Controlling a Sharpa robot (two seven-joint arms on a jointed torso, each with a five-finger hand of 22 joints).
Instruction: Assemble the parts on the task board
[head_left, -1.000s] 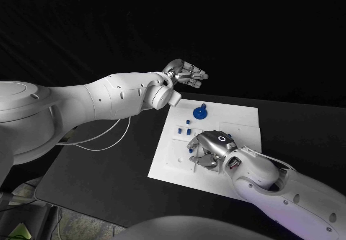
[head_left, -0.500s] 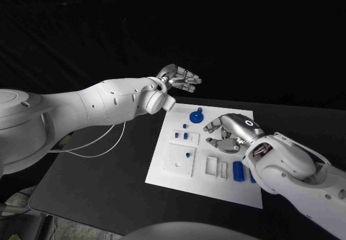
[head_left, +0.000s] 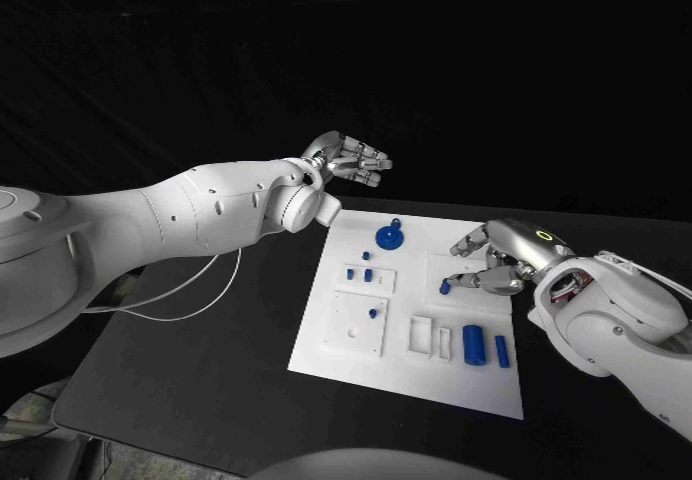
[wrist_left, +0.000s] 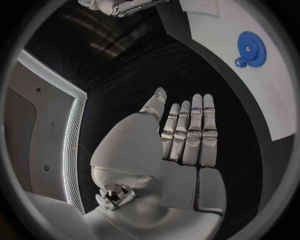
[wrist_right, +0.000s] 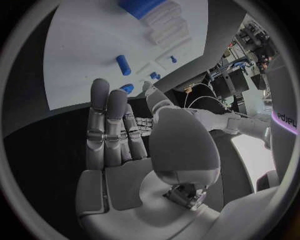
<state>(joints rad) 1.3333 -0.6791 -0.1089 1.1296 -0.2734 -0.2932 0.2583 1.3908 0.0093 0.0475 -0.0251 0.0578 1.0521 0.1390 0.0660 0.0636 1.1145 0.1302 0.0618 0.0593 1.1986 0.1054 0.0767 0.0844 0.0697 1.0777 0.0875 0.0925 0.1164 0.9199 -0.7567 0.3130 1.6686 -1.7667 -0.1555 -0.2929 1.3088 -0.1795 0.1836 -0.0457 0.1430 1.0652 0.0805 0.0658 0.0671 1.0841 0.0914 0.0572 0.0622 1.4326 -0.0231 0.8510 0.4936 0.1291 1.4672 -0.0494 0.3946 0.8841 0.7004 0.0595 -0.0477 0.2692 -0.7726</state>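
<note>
The white task board (head_left: 387, 355) lies in the middle of the black table. A blue gear (head_left: 389, 237) sits at its far end, also seen as the blue gear (wrist_left: 251, 46). Small blue pegs (head_left: 361, 270) stand near the left edge, and two blue cylinders (head_left: 486, 347) lie near the right edge. My right hand (head_left: 498, 262) hovers over the board's right side, fingers stretched and holding nothing. A small blue peg (head_left: 446, 287) sits just beyond its fingertips. My left hand (head_left: 351, 158) is raised past the board's far left corner, its fingers (wrist_left: 190, 132) straight and empty.
A white cable (head_left: 195, 295) runs across the table to the left of the board. In the right wrist view, my right hand (wrist_right: 119, 130) faces the board (wrist_right: 81, 50), where a blue peg (wrist_right: 123, 65) and a blue block (wrist_right: 142, 7) lie.
My right hand has left the board's near middle and moved right and farther away, uncovering the two blue cylinders. The left hand has shifted slightly.
</note>
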